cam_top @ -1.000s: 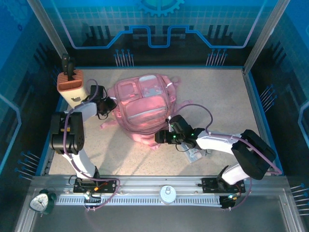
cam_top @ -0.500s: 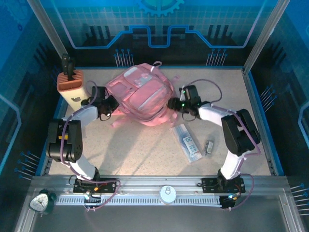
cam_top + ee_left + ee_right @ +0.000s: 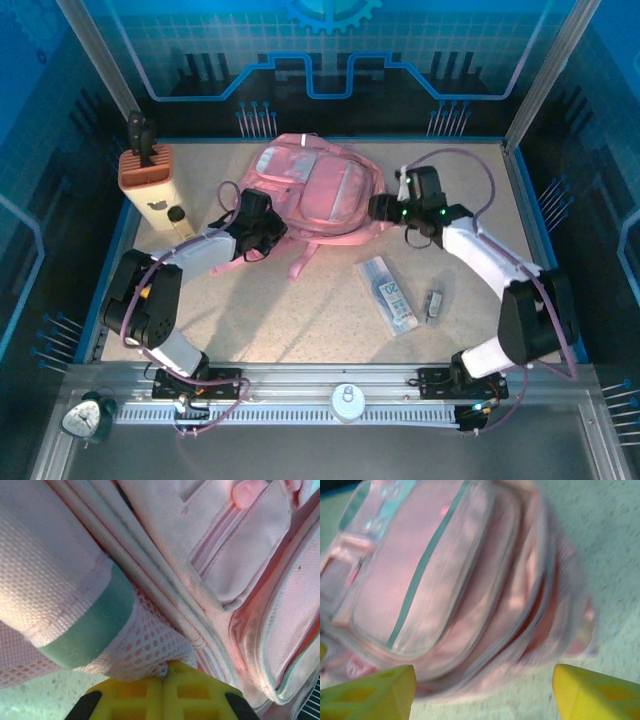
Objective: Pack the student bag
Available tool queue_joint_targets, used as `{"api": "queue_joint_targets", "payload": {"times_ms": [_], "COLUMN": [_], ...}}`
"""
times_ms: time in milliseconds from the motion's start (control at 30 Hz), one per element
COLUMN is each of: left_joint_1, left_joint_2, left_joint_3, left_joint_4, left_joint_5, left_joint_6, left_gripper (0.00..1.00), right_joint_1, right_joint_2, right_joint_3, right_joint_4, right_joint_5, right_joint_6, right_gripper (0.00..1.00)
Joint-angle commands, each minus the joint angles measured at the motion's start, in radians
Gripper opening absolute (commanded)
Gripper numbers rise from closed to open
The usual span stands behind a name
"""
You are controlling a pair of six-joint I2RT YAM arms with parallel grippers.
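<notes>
One student bag (image 3: 318, 190); left tool (image 3: 162, 677) clamped on its mesh, right tool (image 3: 482, 690) spread wide.

student bag (image 3: 460, 580) blurred in R wrist view, small dark obj (image 3: 434, 304) unidentifiable

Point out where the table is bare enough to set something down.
Best: the bare table in front of the backpack, left of the flat packet. Also the far right corner, beyond the right gripper. It is crowded at both sides of the backpack, where the left gripper and right gripper are.
</notes>
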Motion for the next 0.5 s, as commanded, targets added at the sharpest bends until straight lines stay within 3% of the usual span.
{"api": "queue_joint_targets", "payload": {"times_ms": [0,100,233,467], "left_joint_1": [-0.065,-0.104,-0.135,-0.169], "left_joint_2": [-0.063,-0.080,-0.111,-0.148], "left_joint_3": [-0.024,-0.043,-0.055,-0.090], "left_joint_4": [0.010,0.022,0.029,0.062], "left_joint_5": [-0.003,-0.015,-0.017,0.004], "left_joint_6": [-0.096,-0.137,-0.163,-0.204], "left_gripper": [0.00,0.00,0.00,0.00], "right_joint_1": [0.167,0.300,0.434,0.538], "right_joint_2": [-0.054,-0.062,-0.006,0.199], "right_joint_3": [-0.095,-0.146,-0.239,-0.210], "right_joint_4": [-0.050,0.025,0.258,0.536], "right_joint_5": [0.037,0.052,0.079,0.188], "right_joint_6": [-0.051,-0.020,0.017,0.046], "right_gripper": [0.71,0.68,0.64,0.60]}}
